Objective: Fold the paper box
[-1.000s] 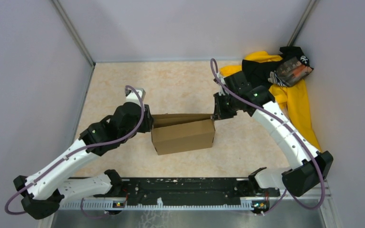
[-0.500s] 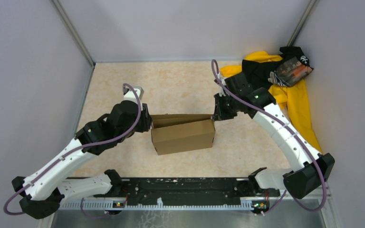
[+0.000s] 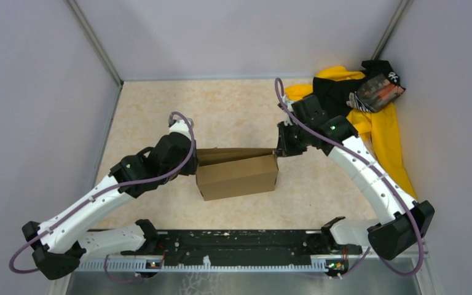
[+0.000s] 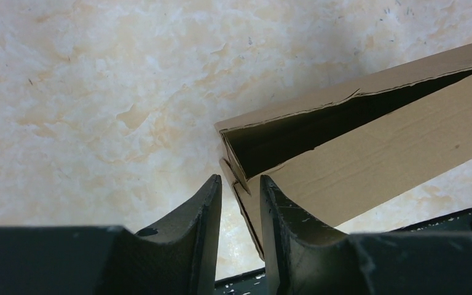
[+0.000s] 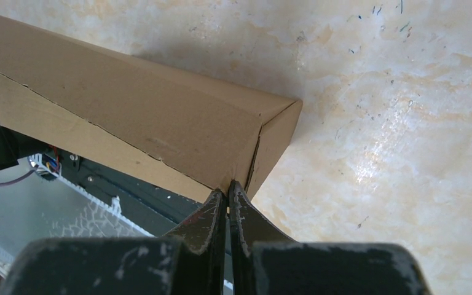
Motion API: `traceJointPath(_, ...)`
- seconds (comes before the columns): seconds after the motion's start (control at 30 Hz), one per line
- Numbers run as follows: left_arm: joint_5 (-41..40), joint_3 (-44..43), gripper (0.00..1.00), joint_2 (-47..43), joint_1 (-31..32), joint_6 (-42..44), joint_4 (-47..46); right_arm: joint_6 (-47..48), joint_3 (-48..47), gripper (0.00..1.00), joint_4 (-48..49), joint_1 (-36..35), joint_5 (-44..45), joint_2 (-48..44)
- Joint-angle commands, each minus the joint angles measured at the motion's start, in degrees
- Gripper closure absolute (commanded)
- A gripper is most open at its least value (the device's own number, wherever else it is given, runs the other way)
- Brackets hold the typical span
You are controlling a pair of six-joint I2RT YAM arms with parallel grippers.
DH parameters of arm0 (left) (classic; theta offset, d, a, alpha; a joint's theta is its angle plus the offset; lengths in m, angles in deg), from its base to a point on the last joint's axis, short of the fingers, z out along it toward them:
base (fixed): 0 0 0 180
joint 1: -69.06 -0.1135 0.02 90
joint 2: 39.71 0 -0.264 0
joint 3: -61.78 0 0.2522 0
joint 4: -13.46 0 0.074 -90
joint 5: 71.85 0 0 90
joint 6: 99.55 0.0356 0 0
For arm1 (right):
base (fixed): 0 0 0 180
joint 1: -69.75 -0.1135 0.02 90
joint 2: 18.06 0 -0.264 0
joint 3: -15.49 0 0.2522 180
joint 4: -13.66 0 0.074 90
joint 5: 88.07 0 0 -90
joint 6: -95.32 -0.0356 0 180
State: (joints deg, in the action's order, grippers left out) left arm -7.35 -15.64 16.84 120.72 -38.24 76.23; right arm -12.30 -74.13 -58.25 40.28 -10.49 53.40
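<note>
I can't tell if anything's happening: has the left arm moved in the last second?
Yes. Its wrist end has shifted slightly right, toward the box, which lies where it was; the elbow has swung right too.
</note>
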Motion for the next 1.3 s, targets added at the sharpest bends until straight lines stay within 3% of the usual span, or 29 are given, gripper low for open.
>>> traceJointPath(0.0, -0.57, 0.75, 0.66, 0.48, 0.20, 0.04, 0.28, -0.39, 0.71, 1.00, -0.57, -0.94, 0.18, -1.35)
traceJointPath(0.23, -1.30, 0.50, 0.80, 0.87, 0.20, 0.47, 0.70, -0.21, 0.60, 1.00, -0.31, -0.94, 0.08, -1.25)
traceJointPath(0.4, -1.07, 0.56, 0.85, 1.27, 0.20, 0.56, 0.88, -0.30, 0.74, 1.00, -0.21, -0.94, 0.11, -1.42)
traceJointPath(1.27, -2.02, 0.55, 0.90, 0.64, 0.20, 1.56, 1.64, -0.74, 1.29, 1.00, 0.32, -0.94, 0.05, -1.94)
